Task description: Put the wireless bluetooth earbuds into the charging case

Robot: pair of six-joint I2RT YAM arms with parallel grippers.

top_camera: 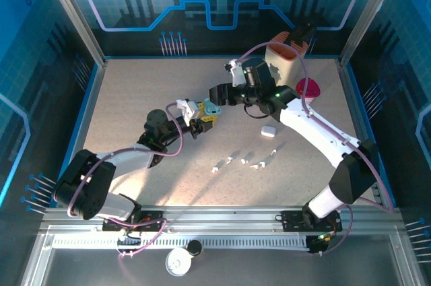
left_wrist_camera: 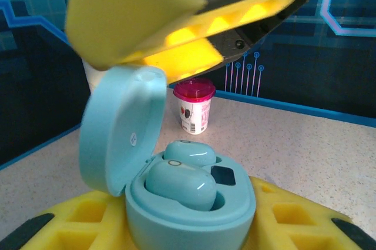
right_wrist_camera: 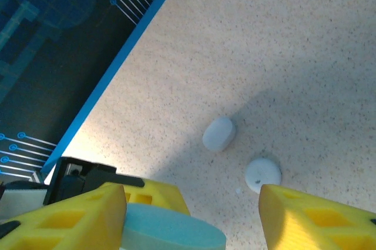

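Pale blue and pebble-shaped, the plastic charging case (left_wrist_camera: 194, 215) stands open, its lid (left_wrist_camera: 120, 126) hinged up on one side. Two pale blue earbuds (left_wrist_camera: 179, 182) sit in its wells, side by side, next to a small dark window. I read the left gripper (left_wrist_camera: 191, 235) as clamped on the case's base: its yellow padded fingers (left_wrist_camera: 64, 223) press in on both sides. From above I see that same case held near the middle of the speckled table (top_camera: 135, 97).

The right gripper (right_wrist_camera: 191, 200) hangs just over it with its jaws well apart. One yellow finger (right_wrist_camera: 70, 217) lies right beside the lid's rim, though I cannot tell whether it touches, and nothing is gripped.

Loose white stemmed earbuds (top_camera: 246, 158) lie scattered in a row on the table nearer the arm bases, with a small white closed case (top_camera: 269, 132) just beyond them. At the back right stand a magenta-lidded cup (top_camera: 308, 89) and a white and orange tub (top_camera: 286, 57); I cannot see what is in either.
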